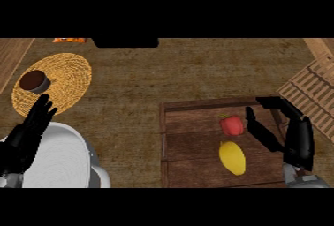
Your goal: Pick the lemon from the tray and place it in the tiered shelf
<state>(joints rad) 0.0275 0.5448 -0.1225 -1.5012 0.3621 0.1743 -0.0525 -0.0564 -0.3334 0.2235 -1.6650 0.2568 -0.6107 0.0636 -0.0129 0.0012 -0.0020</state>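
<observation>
A yellow lemon (232, 157) lies on the dark wooden tray (189, 150) at the lower right, just below a red pepper (231, 125). My right hand (287, 132) hovers over the tray's right side, fingers bent in an open C-shape, thumb pointing toward the pepper; it touches neither fruit. The slatted wooden tiered shelf (313, 92) stands at the right edge, beyond the hand. My left hand (27, 134) rests open at the lower left, fingers up.
A woven round mat (62, 77) at the upper left carries a small dark brown cup (34, 81). A white rounded object (62, 161) sits at the lower left under my left hand. An orange item (69, 40) lies at the far edge.
</observation>
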